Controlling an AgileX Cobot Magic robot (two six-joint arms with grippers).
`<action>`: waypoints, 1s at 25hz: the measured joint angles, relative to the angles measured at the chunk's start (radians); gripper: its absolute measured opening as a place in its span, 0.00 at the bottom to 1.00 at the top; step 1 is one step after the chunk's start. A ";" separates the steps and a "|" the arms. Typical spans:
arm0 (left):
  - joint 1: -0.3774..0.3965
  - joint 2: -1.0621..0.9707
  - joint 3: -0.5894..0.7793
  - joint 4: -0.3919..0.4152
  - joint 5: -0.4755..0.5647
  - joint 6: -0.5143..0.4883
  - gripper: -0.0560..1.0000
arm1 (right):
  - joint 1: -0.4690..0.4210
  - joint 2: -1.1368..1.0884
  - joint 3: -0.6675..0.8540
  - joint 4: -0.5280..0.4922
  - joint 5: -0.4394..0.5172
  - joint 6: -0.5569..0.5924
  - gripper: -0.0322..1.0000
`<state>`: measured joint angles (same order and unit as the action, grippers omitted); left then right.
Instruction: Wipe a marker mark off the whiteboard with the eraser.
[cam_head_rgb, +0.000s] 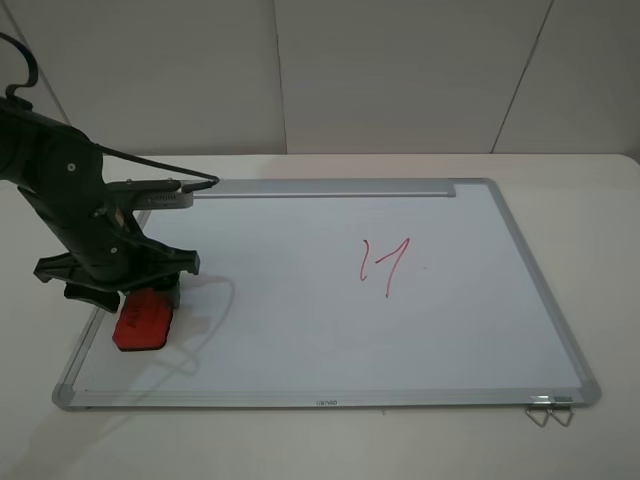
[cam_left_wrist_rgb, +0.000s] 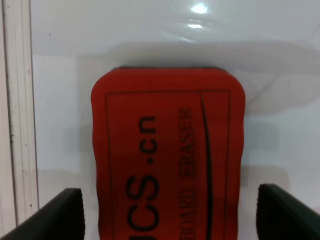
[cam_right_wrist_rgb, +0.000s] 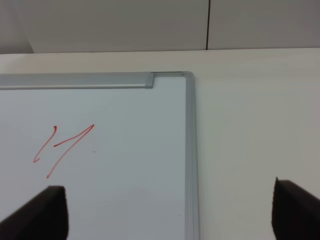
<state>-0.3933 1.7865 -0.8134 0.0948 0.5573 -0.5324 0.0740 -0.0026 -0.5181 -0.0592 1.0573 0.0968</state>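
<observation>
Left arm angled down over the whiteboard's (cam_head_rgb: 300, 330) left end — left hand (cam_left_wrist_rgb: 172, 212) spread, fingers straddling the eraser (cam_head_rgb: 143, 322), not touching it. Right hand (cam_right_wrist_rgb: 170, 212) spread too, empty, held back, pointing toward the whiteboard's right part.

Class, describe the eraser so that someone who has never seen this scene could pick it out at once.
Find the big white whiteboard with a silver frame lying on the table. Go to its near left corner, under the left gripper. The eraser is the small red block there, solid, unlike the thin red strokes drawn farther right.
</observation>
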 joint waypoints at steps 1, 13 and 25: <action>0.000 -0.001 0.000 0.000 -0.001 0.000 0.72 | 0.000 0.000 0.000 0.000 0.000 0.000 0.73; 0.000 -0.071 0.001 0.072 0.007 0.002 0.77 | 0.000 0.000 0.000 0.000 0.000 0.000 0.73; 0.000 -0.573 0.001 0.133 0.133 0.107 0.78 | 0.000 0.000 0.000 0.000 0.000 0.000 0.73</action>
<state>-0.3933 1.2130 -0.8127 0.2277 0.6906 -0.4259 0.0740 -0.0026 -0.5181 -0.0592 1.0573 0.0968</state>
